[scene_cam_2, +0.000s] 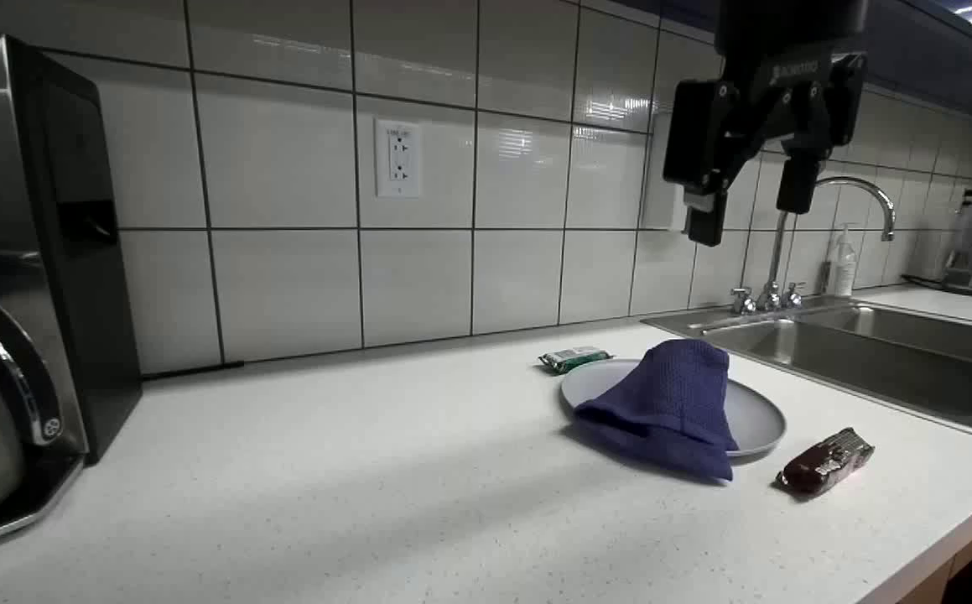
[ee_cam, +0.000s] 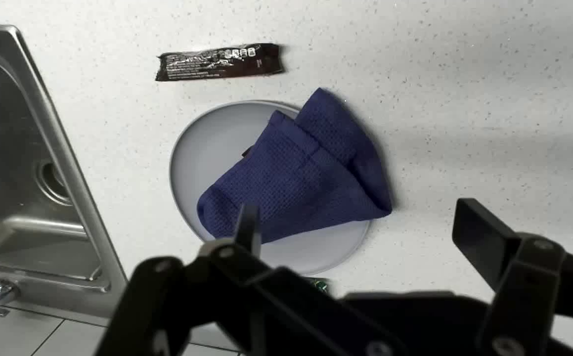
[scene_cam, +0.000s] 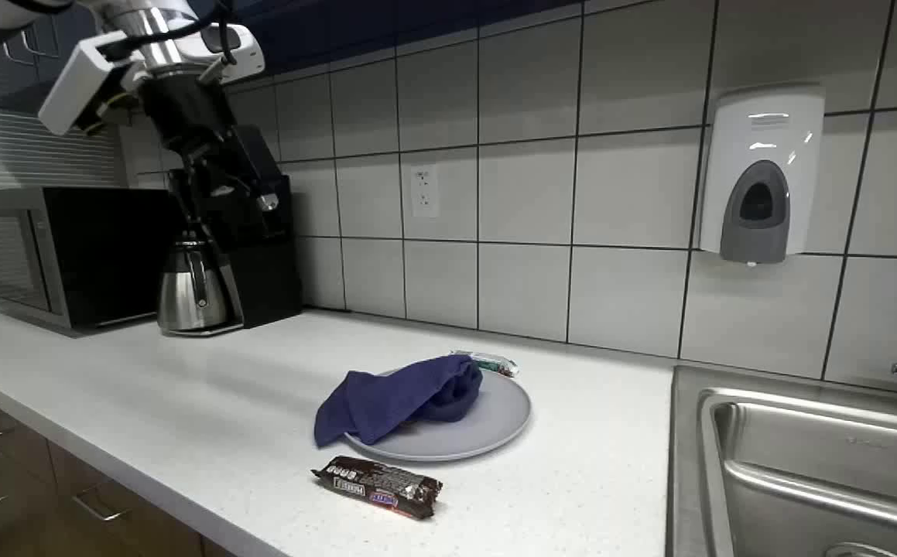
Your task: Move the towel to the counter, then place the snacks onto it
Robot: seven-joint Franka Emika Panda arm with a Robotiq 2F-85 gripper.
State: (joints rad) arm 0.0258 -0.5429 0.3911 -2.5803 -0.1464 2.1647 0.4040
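Gripper (scene_cam_2: 751, 205) is released, fingers (ee_cam: 484, 242) spread wide, well above the counter (scene_cam_2: 326, 470). Towel (ee_cam: 291, 183) is below it, bunched on the plate (ee_cam: 202, 133), one end spilling over the rim.

Around it: dark bar (ee_cam: 219, 63) lies below the gripper, just beside the plate, beyond the towel from the fingers in the wrist view. Green packet (scene_cam_2: 575, 359) also below, by the plate on the wall side; can't tell if they touch. Out to the sides of the gripper: sink (scene_cam: 688, 464), soap dispenser (scene_cam: 761, 170), microwave (scene_cam: 107, 255), and coffee maker (scene_cam: 266, 275) with jug (scene_cam: 189, 298), partly behind the gripper in an exterior view.

Labels: dark bar has small print, a row of white boxes and a blue patch; words not legible. White lettering on the gripper body, too blurred. Green packet's print too small.

Hidden: gripper body covers most of the green packet in the wrist view. A dark edge (ee_cam: 246, 151) pokes out from under the towel, can't tell what. Sink is cut off by the frame.
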